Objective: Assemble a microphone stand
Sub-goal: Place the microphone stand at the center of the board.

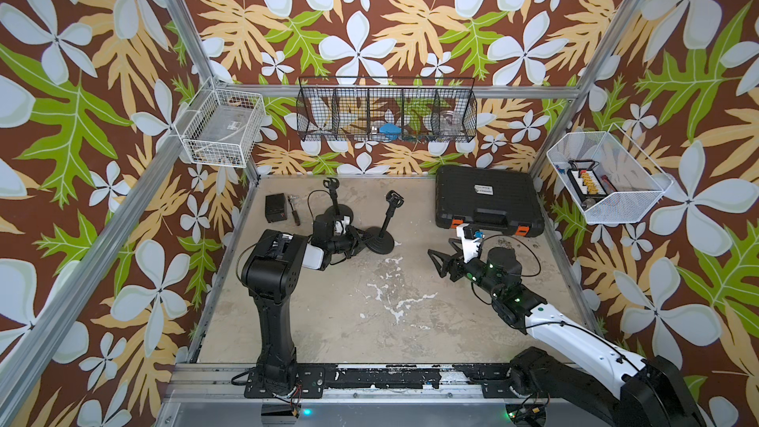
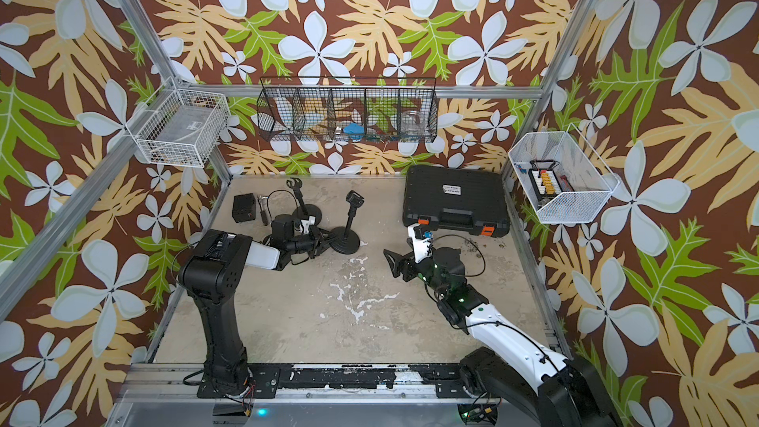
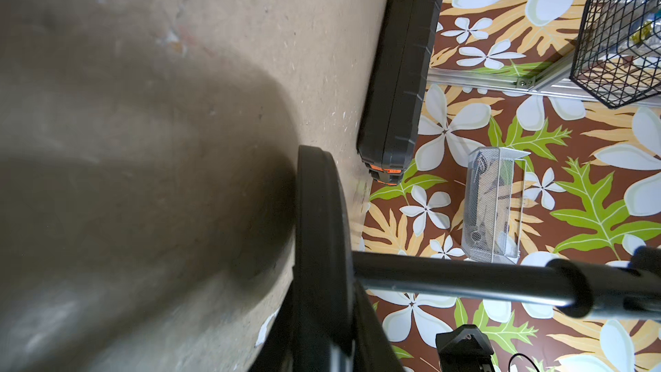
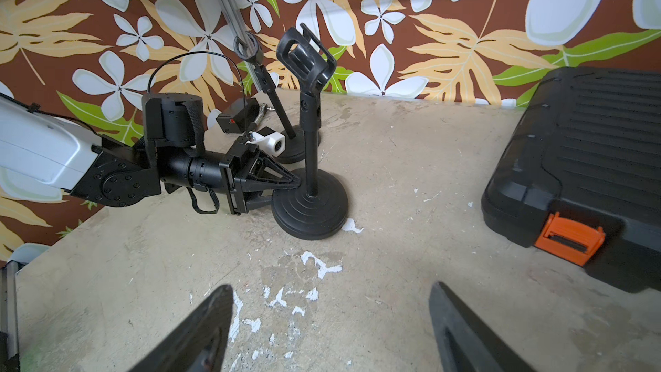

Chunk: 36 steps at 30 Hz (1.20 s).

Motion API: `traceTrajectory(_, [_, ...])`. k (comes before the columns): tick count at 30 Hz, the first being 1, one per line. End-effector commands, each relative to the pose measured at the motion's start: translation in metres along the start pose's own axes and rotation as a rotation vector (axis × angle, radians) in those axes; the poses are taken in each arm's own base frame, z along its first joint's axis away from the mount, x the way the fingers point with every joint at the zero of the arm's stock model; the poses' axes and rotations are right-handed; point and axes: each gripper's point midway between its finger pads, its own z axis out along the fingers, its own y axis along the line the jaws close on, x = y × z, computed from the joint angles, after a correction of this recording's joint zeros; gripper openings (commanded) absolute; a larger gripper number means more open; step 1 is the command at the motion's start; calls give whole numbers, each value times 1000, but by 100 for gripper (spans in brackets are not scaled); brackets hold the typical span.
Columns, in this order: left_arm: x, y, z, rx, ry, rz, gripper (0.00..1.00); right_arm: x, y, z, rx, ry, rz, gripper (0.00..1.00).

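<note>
Two black microphone stands are at the back left of the table. The nearer stand (image 1: pixel 382 236) (image 2: pixel 347 238) is upright, with a round base (image 4: pixel 310 209), a pole (image 4: pixel 310 137) and a clip (image 4: pixel 305 55) on top. My left gripper (image 1: pixel 363 237) (image 2: pixel 326 240) (image 4: pixel 286 187) is shut on the rim of that base. In the left wrist view the base (image 3: pixel 318 227) shows edge-on between the fingers (image 3: pixel 372 334), and the pole (image 3: pixel 465 277) crosses the frame. The second stand (image 1: pixel 337 209) (image 4: pixel 272 94) stands just behind. My right gripper (image 1: pixel 439 258) (image 2: pixel 394 260) (image 4: pixel 331 286) hangs open over bare table, right of the stands.
A black tool case (image 1: pixel 488 199) (image 4: pixel 590 159) with orange latches lies at the back right. A small black box (image 1: pixel 275 207) and a hand tool (image 1: pixel 295 213) lie at the back left. Wire baskets (image 1: pixel 386 112) hang on the walls.
</note>
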Motion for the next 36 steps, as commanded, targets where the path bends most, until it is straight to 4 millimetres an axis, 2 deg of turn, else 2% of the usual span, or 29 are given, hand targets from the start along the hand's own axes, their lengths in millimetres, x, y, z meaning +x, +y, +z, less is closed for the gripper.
traceTrajectory(1, [0, -10, 3, 46, 11, 32, 22, -1, -1, 0, 4, -9, -11, 86])
traceTrajectory(4, [0, -5, 4, 39, 12, 23, 40, -1, -2, 0, 5, -7, -10, 86])
traceTrajectory(6, [0, -2, 4, 35, 15, 15, 45, -1, -2, 0, 7, -9, -7, 86])
traceTrajectory(10, [0, 2, 5, 18, 13, 15, 45, 0, -3, -1, 11, -8, -6, 87])
traceTrajectory(19, [-8, 35, -5, -198, -29, 57, 44, 0, -9, -4, 39, -7, -6, 87])
traceTrajectory(29, [-26, 42, -27, -388, -88, 167, 46, -2, -19, -9, 91, -10, -23, 87])
traceTrajectory(32, [-34, 43, -44, -463, -136, 212, 45, -6, -29, -15, 123, -27, -18, 88])
traceTrajectory(36, [-37, 35, -87, -476, -306, 258, 45, -16, -57, -26, 214, -77, 14, 88])
